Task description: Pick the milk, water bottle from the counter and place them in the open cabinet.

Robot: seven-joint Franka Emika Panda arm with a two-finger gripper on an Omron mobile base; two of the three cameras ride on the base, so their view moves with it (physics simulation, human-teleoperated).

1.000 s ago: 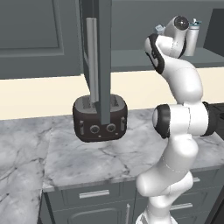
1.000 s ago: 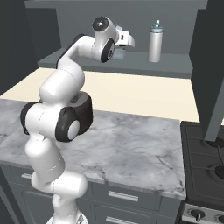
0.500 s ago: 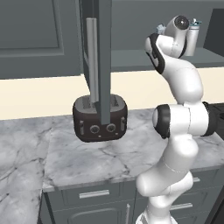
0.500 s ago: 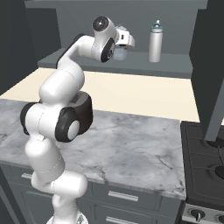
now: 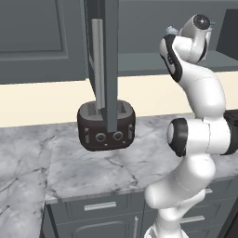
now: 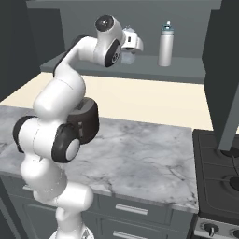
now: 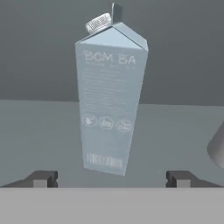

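Milk: you see the carton (image 7: 110, 98) standing on the grey shelf (image 7: 39, 135) of the cabinet (image 6: 140, 65), straight ahead of the hand camera.
Milk axis: its long axis runs up and down, gabled top and round cap uppermost; in the hand view it leans slightly, top to the right, though that camera may itself be rolled.
Milk facing: one broad printed face points toward you, with lettering, small icons and a barcode low down.
Gripper: your gripper (image 7: 111, 178) sits well above the carton's base, just short of the carton.
Jaws: spread wide, one dark fingertip (image 7: 43, 178) at each side of the carton; nothing is held, and shelf shows between each tip and the carton.
Bottle: the bottle (image 6: 165, 45) stands upright on the same shelf, cap up, to the right of the hand in the right base view, near but apart; a grey curved edge at the right border of the hand view is probably its side.
Arm: in both base views your arm reaches up with the hand inside the cabinet.
Door: the door (image 5: 110, 65) hangs open edge-on in the left base view, its silver handle (image 5: 97, 62) vertical.
Counter: the marble counter (image 5: 93, 169) below carries a dark toaster (image 5: 106, 125), behind the door's lower edge.
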